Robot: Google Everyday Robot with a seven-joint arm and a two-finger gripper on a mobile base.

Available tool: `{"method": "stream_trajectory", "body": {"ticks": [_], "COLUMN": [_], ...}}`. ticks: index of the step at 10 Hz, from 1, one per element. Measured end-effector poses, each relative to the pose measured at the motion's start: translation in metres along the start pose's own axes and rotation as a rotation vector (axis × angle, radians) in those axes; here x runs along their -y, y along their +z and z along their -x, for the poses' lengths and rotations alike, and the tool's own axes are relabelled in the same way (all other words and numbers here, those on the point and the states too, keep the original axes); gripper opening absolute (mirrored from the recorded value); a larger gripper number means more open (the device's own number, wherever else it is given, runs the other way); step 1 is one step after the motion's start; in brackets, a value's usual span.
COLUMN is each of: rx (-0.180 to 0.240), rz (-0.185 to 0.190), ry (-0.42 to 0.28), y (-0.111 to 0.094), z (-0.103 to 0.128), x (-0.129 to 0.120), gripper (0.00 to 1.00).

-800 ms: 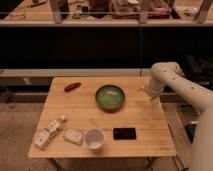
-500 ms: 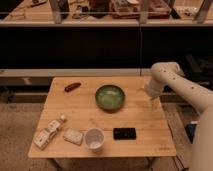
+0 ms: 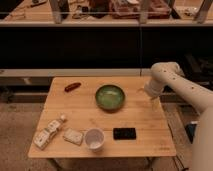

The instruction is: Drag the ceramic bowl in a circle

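Note:
The ceramic bowl [image 3: 110, 96] is round, shallow and glossy green with a darker rim. It sits on the wooden table [image 3: 75, 116] a little behind its middle. My white arm reaches in from the right. The gripper [image 3: 146, 92] hangs over the table's right side, apart from the bowl and to its right, near the back right corner. Nothing shows in it.
A white cup [image 3: 94, 138] stands near the front edge, a black phone-like slab [image 3: 124, 133] to its right. A small packet [image 3: 73, 136] and a bottle lying down [image 3: 49, 133] are at the front left. A red sausage-shaped item [image 3: 72, 87] lies at the back left. Dark shelving stands behind.

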Motion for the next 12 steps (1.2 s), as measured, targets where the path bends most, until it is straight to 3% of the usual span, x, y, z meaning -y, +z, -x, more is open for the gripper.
{"method": "stream_trajectory", "body": {"ticks": [7,9,10,12], "rx": [-0.003,-0.016,-0.016,-0.017], "rz": [-0.004,-0.042,-0.039,-0.029], "ry": [0.000,-0.012,-0.041,-0.031], "y": [0.001,0.011,0.012,0.005], "z": [0.000,0.009,0.014,0.015], "x": [0.000,0.000,0.008,0.009], "gripper": [0.76,0.58,0.47,0.43]}}
